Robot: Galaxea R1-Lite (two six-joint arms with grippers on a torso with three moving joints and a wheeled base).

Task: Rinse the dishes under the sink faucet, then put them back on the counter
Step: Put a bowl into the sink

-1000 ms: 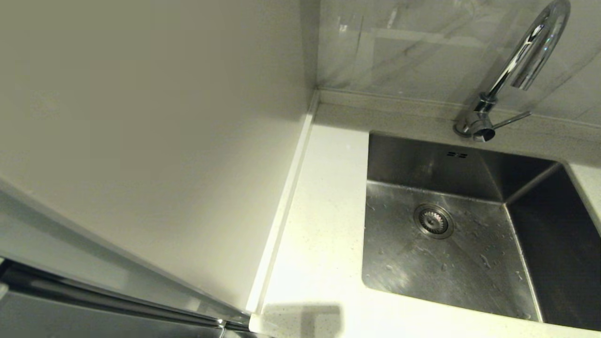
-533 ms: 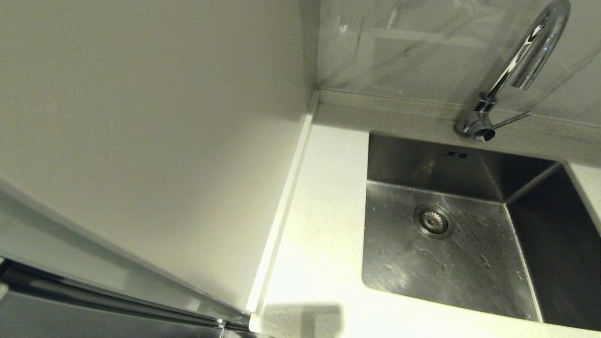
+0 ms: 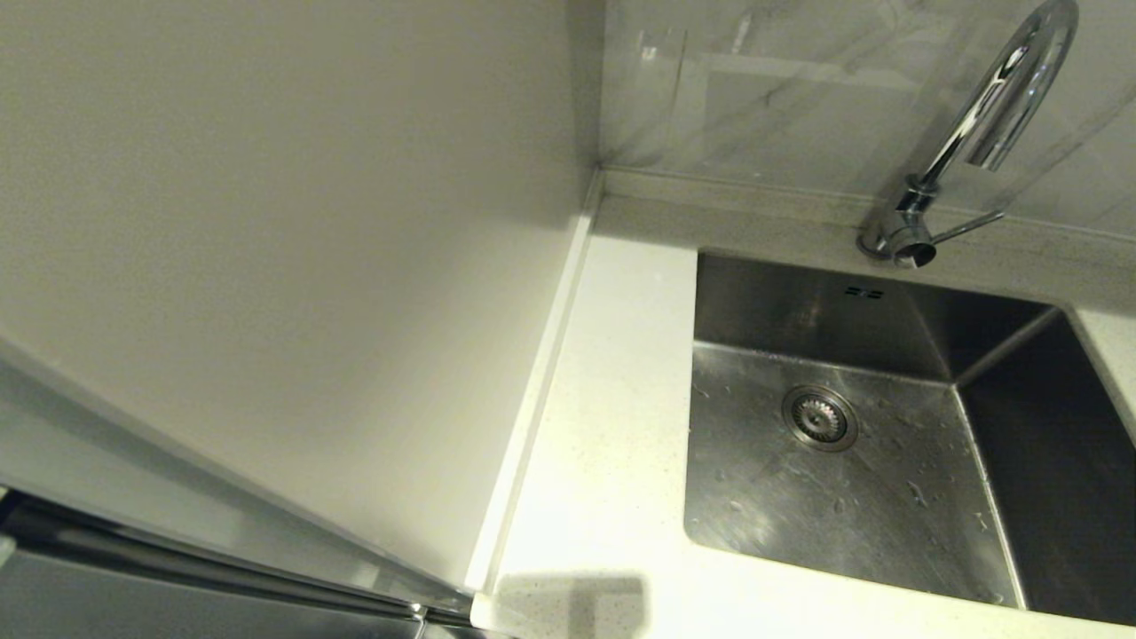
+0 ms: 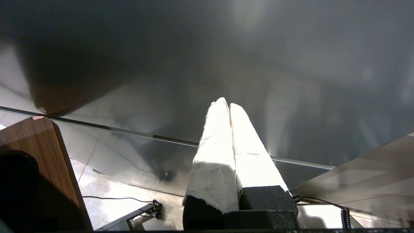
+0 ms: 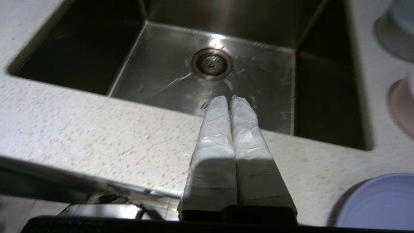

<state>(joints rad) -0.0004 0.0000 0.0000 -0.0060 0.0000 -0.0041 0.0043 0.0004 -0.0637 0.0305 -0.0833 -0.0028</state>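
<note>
The right gripper [image 5: 231, 98] has its two white-wrapped fingers [image 5: 216, 136] pressed tight together, and it is not holding anything. It hangs above the front edge of the counter [image 5: 97, 136], pointing toward the sink [image 5: 207, 42]. The sink has no dishes in it, only some drops of water around the round drain [image 5: 212, 62]. Out to one side of the sink, the dishes sit on the counter. The purple plate [image 5: 381, 204] is the nearest to the gripper, the pink bowl [image 5: 402, 106] is a bit farther on, and past that there is a pale thing at the edge of the view that may be the mug [image 5: 396, 22], but it is cut off so I cannot be sure. In the head view the shiny faucet [image 3: 985, 115] stands behind the sink, and no water is coming out of it. The left gripper [image 4: 229, 104] is squeezed tight too, with nothing in it, and it is parked down low, away from the counter. I think the job is only just starting, because no dish has been picked up yet. Next, the right gripper would need to swing over to the dishes, spread its fingers apart, and take hold of one by its rim. The plate lies flat, so getting a finger under its edge may be tricky.
</note>
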